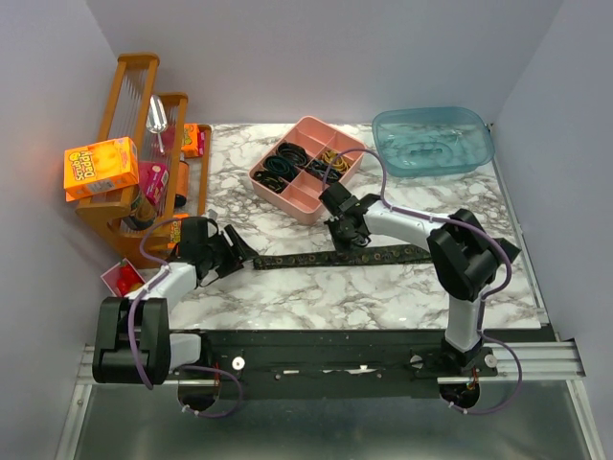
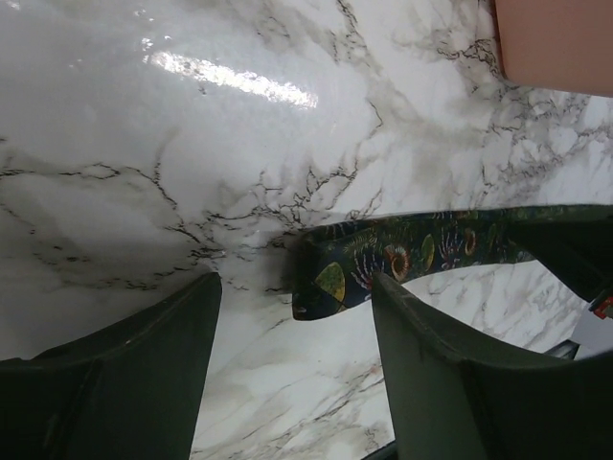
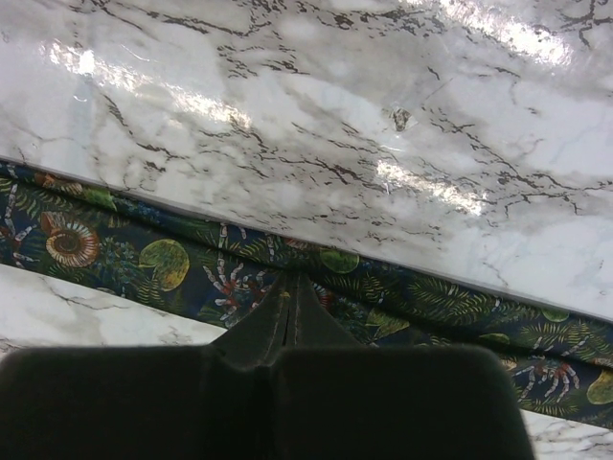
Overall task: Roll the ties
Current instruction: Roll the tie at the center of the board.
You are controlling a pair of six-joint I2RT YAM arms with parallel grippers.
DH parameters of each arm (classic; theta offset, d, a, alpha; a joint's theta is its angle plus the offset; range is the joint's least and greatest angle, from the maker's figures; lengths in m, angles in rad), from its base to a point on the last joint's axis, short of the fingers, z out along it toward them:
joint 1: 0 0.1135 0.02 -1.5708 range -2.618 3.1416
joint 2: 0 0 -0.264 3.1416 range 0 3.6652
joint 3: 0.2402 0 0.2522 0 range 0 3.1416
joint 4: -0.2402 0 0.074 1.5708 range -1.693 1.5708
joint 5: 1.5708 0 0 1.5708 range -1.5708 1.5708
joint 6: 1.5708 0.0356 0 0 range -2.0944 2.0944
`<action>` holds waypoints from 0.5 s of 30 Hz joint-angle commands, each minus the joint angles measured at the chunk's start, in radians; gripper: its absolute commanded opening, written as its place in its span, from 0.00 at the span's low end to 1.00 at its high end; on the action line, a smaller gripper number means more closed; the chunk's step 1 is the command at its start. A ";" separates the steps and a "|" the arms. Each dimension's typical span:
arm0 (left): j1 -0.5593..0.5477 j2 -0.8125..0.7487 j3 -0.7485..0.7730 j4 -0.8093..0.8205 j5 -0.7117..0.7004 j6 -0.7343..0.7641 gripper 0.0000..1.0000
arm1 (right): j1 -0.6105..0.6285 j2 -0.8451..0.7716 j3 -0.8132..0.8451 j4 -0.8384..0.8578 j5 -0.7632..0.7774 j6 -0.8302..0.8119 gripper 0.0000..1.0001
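Note:
One tie [image 1: 383,256], dark with a small light pattern, lies flat across the middle of the marble table [image 1: 316,297]. My left gripper [image 1: 241,251] stands open at its left tip. In the left wrist view the tie's end [image 2: 330,283], printed with shells and ferns, lies just beyond the gap of the left gripper [image 2: 295,280], and the right finger [image 2: 431,355] covers part of the strip. My right gripper [image 1: 347,240] is shut. Its joined tips [image 3: 292,278] rest on the tie [image 3: 172,264] near its middle, with no fabric showing between them.
A pink divided tray [image 1: 306,168] of band loops sits just behind the right gripper; its corner [image 2: 556,43] shows in the left wrist view. A blue tub [image 1: 433,141] stands back right. A wooden rack [image 1: 144,144] with an orange box [image 1: 101,168] stands at left, a small red box [image 1: 123,278] below it.

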 commanded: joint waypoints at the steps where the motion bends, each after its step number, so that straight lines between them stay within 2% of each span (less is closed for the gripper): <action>1: -0.019 0.027 -0.020 0.031 0.020 -0.005 0.70 | -0.004 -0.020 -0.003 -0.084 0.003 -0.009 0.01; 8: -0.031 0.049 -0.019 0.039 0.020 0.001 0.60 | 0.020 -0.074 0.095 -0.078 -0.023 -0.019 0.01; 15: -0.034 0.058 -0.029 0.048 0.040 0.015 0.57 | 0.065 -0.034 0.213 -0.061 -0.104 -0.032 0.01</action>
